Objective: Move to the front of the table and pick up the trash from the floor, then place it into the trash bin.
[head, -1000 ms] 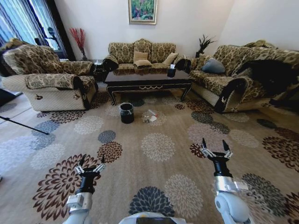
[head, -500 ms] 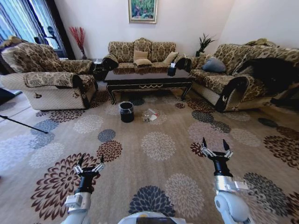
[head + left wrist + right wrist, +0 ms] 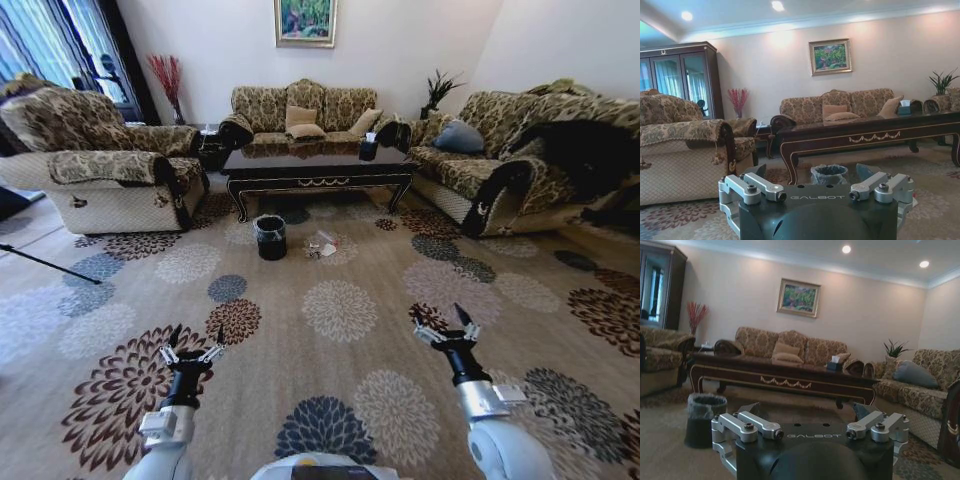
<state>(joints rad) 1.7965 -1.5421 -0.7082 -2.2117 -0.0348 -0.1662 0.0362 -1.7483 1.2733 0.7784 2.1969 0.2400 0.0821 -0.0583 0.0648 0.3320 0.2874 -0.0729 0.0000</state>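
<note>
- Trash (image 3: 322,244) lying on the floor (image 3: 340,312), just in front of the table (image 3: 316,166) and right beside the trash bin (image 3: 270,238); pale scraps, too small to sort piece from piece.
- Trash bin standing upright on the carpet, near the table's front left leg, clear liner folded over the rim.
- Table well ahead in the head view, a dark tissue box (image 3: 367,150) on its right end, sofa (image 3: 305,112) behind it.
- Left gripper (image 3: 192,350) hovering low over a brown medallion, fingers spread apart, holding nothing, well short of the litter.
- Right gripper (image 3: 447,329) raised over the carpet on the right, tilted a little, fingers parted and empty.
- From the left wrist, bin (image 3: 829,174) peeking up past the gripper body, table apron just behind.
- From the right wrist, bin (image 3: 704,419) off to the side, well apart.
</note>
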